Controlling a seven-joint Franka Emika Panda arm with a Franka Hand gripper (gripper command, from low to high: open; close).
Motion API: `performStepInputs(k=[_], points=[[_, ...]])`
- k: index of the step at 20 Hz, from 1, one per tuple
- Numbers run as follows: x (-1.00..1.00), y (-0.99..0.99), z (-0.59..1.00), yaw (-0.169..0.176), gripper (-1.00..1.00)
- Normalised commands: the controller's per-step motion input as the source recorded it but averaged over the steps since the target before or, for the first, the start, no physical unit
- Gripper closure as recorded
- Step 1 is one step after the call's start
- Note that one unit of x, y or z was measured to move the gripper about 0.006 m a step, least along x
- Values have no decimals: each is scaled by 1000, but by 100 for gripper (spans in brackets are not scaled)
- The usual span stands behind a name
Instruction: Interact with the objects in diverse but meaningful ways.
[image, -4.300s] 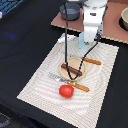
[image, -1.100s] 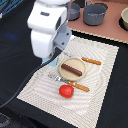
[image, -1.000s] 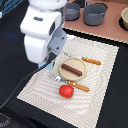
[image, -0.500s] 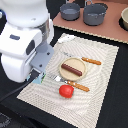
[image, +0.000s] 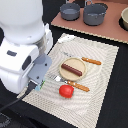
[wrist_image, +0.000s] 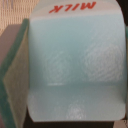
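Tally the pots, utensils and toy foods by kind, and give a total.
Pots: 2
Wooden-handled utensils: 2
Tomato: 1
Sausage: 1
White piece: 1
Milk carton: 1
Total: 8

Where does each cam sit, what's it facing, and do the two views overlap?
Exterior view: raised, off the arm, angled down on the striped placemat; sausage, tomato, two grey pots; the white arm fills that view's left.
Wrist view: on the wrist, filled by a pale carton printed MILK; gripper fingers visible at its sides.
Shared: the carton; it's at the placemat's lower left in the exterior view.
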Motion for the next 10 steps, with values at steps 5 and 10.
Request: performStepInputs(k=[5,10], points=[[70,-225,-323,0,100],[91,-164,-101,0,-100]])
